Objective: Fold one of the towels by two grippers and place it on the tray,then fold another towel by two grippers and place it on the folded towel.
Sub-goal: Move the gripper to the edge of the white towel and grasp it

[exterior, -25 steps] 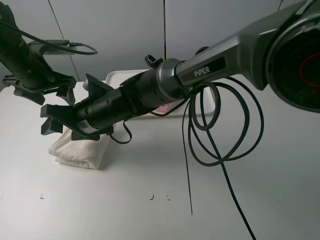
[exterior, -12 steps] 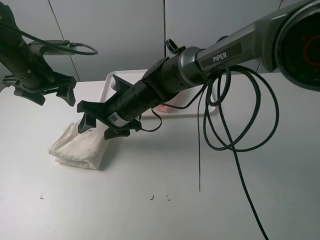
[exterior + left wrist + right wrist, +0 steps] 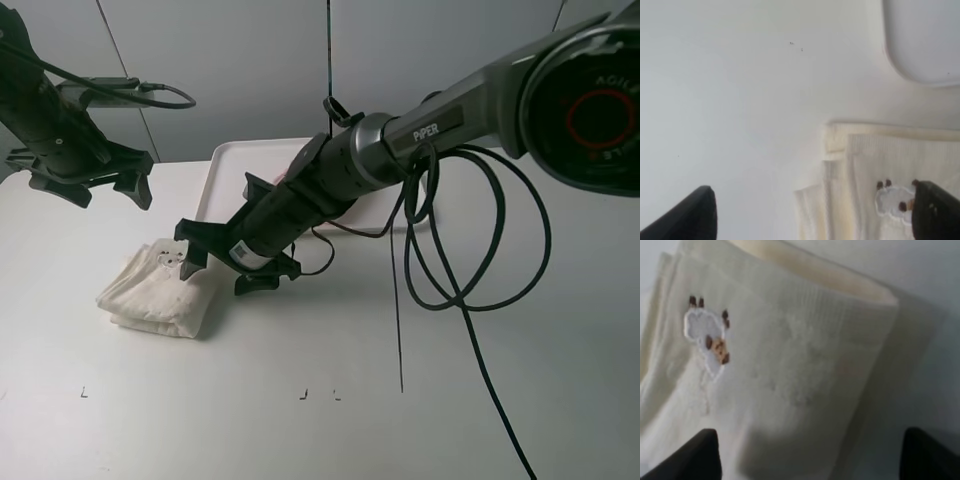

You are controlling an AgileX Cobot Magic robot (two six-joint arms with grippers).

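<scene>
Surface: white tabletop, pale grey wall panels behind.
Towel: cream folded terry towel with a small embroidered animal, lying at 8 o'clock from the tray, apart from it.
Tray: white rounded plastic tray, at 12 o'clock.
Right gripper: jaws spread wide, empty, just over the towel's right edge, likely to grasp.
Left gripper: spread, empty, raised at 10 o'clock.

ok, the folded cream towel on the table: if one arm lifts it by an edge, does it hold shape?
Probably not. The folded cream towel with the embroidered patch looks soft and its layers are loose at the edges, so it would likely droop and unfold. Likely light, and not slippery.
</scene>
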